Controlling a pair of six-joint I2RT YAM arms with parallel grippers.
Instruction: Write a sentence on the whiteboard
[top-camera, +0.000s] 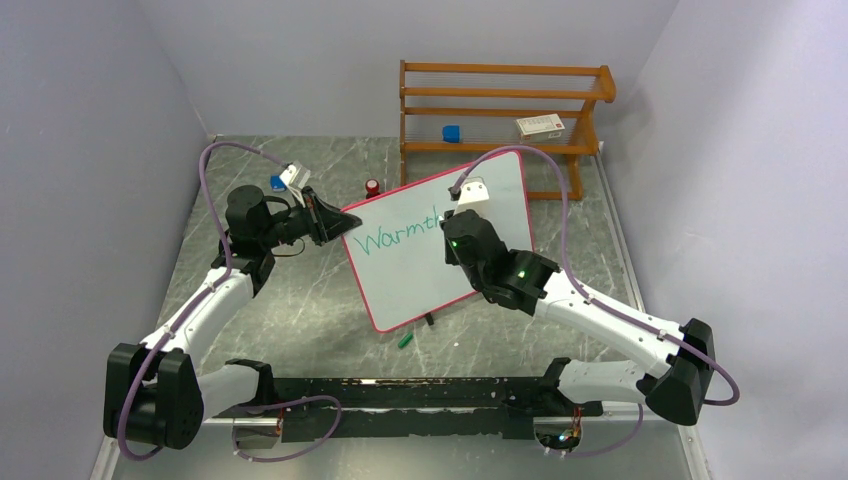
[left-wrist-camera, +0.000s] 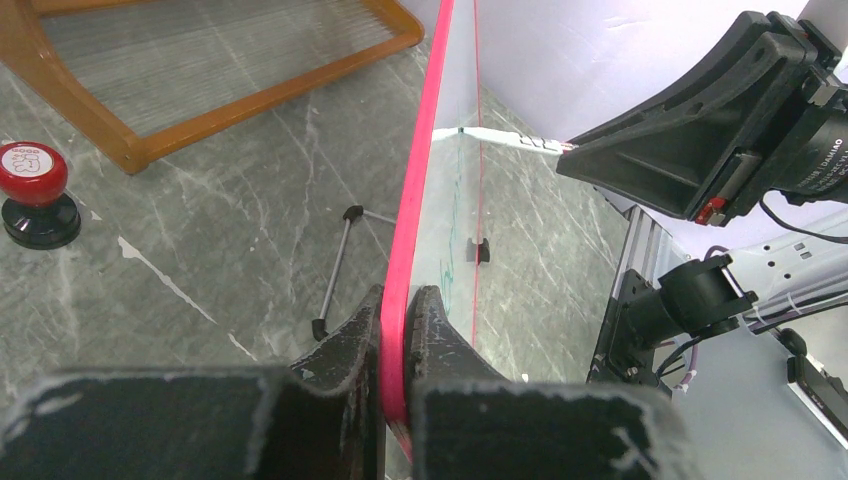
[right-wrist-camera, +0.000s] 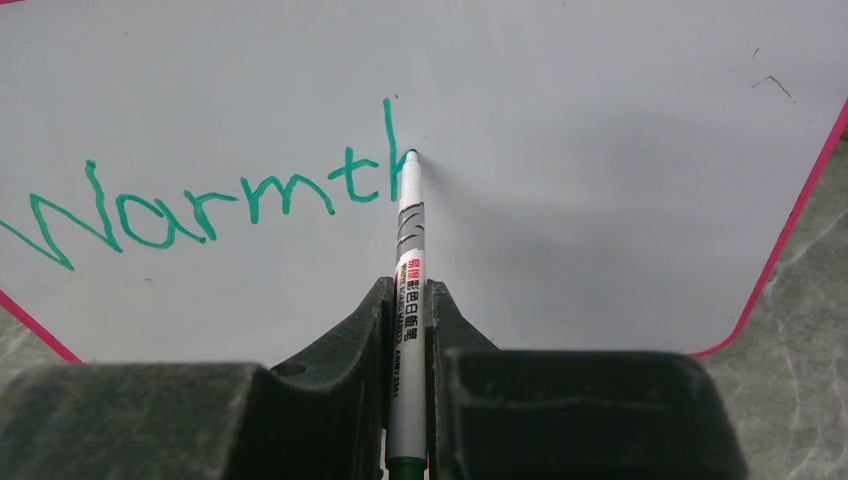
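right wrist: right fingers (right-wrist-camera: 345, 335) clamped on the marker (right-wrist-camera: 408, 240), tip ahead touching the whiteboard (right-wrist-camera: 600, 150); left fingers (left-wrist-camera: 440, 335) pinch its edge. keep pressure light, strokes steady imo.

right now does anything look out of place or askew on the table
The whiteboard sits skewed, rotated off square with the table, its edge pinched by the left gripper. A small green piece, maybe a pen cap, lies loose just off its near corner.
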